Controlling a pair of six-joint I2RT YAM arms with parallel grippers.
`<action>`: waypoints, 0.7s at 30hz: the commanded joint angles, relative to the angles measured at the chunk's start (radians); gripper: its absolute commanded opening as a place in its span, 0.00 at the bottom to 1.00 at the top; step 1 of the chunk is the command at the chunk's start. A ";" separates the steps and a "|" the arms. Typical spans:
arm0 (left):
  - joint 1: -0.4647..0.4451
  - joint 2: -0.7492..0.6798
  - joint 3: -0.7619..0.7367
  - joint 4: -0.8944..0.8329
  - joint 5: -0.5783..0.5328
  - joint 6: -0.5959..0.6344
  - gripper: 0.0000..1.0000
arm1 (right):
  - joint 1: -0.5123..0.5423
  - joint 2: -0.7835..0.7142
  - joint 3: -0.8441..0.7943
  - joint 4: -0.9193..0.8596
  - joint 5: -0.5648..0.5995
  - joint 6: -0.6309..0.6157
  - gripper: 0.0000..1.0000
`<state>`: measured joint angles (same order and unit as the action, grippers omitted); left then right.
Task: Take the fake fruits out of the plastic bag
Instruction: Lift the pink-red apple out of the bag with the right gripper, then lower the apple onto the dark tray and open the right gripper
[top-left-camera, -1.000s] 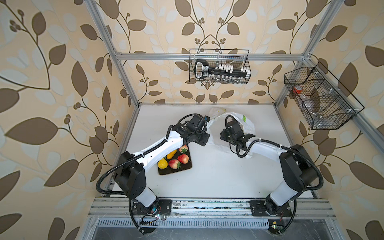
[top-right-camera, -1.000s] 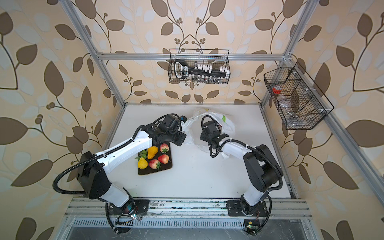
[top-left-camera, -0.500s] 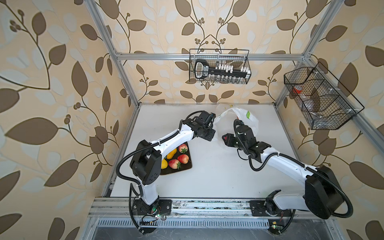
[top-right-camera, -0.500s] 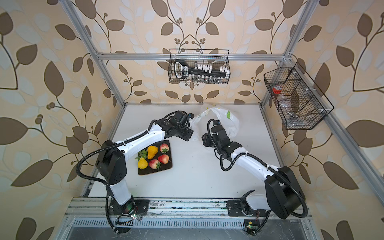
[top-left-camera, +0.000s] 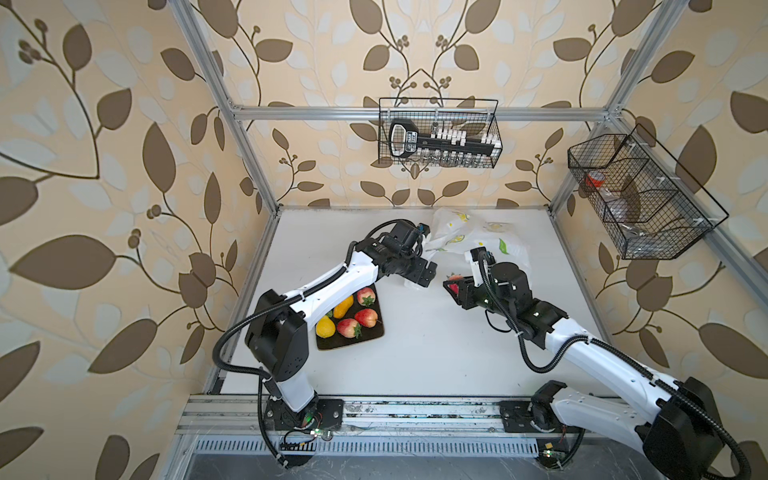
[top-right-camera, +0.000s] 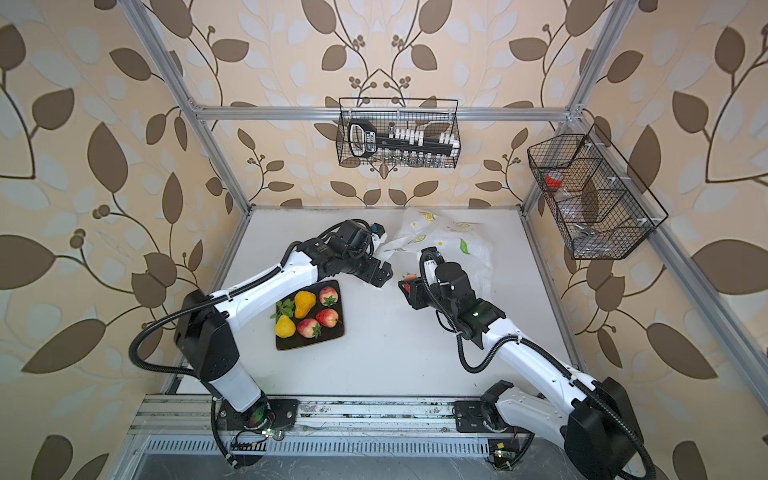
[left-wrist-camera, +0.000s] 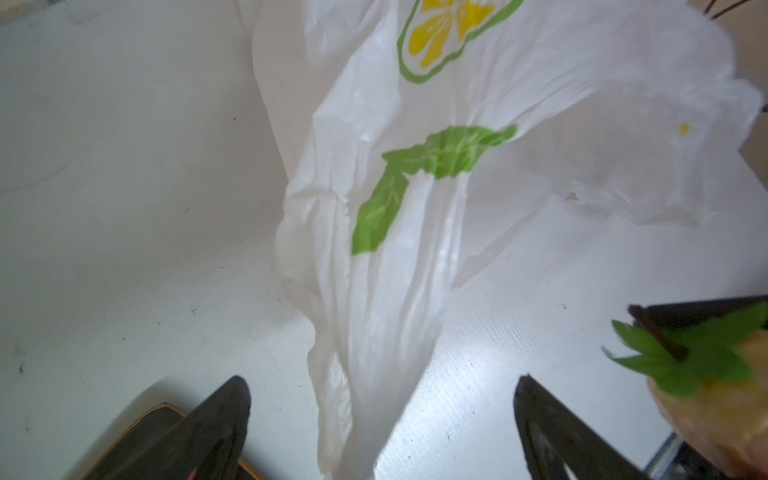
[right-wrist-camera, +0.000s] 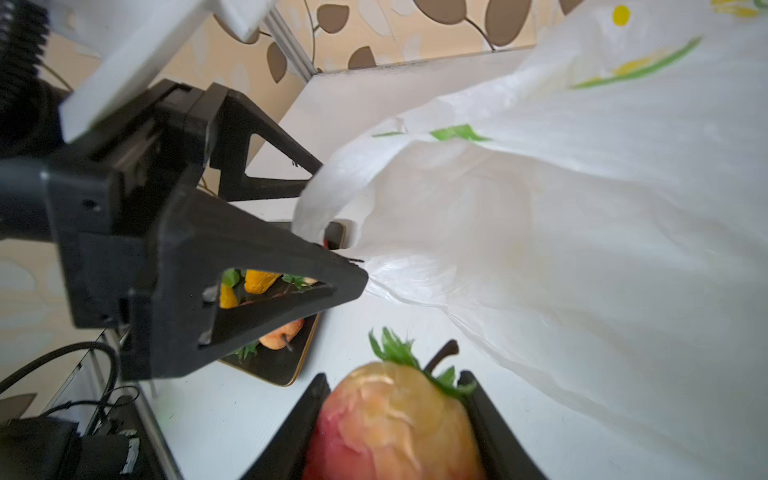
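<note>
Your right pincer (top-left-camera: 454, 286) grips the apple (right-wrist-camera: 395, 428); the tray (top-left-camera: 374, 332) lies between its eight and nine o'clock in a top view, left pincer (top-left-camera: 424, 276) released, jaws either side of the bag (top-left-camera: 490, 243)

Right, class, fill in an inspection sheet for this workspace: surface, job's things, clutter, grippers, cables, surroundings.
Surface: white table, faint scuff marks.
Job's things: plastic bag crumpled at the back; five fake fruits on the dark tray; one apple in the right gripper.
Clutter: nothing seen.
Grippers: left gripper open, a fold of bag between its jaws; right gripper shut on the apple.
Cables: black hoses loop along both arms.
Surroundings: two wire baskets on leaf-patterned walls.
</note>
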<state>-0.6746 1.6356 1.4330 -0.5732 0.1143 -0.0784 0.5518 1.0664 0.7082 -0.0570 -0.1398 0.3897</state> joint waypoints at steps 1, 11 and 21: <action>0.000 -0.172 -0.055 -0.026 0.062 0.035 0.99 | 0.009 -0.052 -0.015 0.007 -0.074 -0.103 0.34; 0.001 -0.557 -0.115 -0.099 -0.251 -0.209 0.99 | 0.244 0.020 0.077 0.054 -0.031 -0.272 0.37; 0.004 -0.692 -0.131 -0.162 -0.758 -0.392 0.99 | 0.492 0.532 0.315 0.335 0.115 -0.323 0.36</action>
<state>-0.6731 0.9665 1.3094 -0.7116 -0.4557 -0.3916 1.0187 1.5204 0.9646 0.1593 -0.0910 0.1062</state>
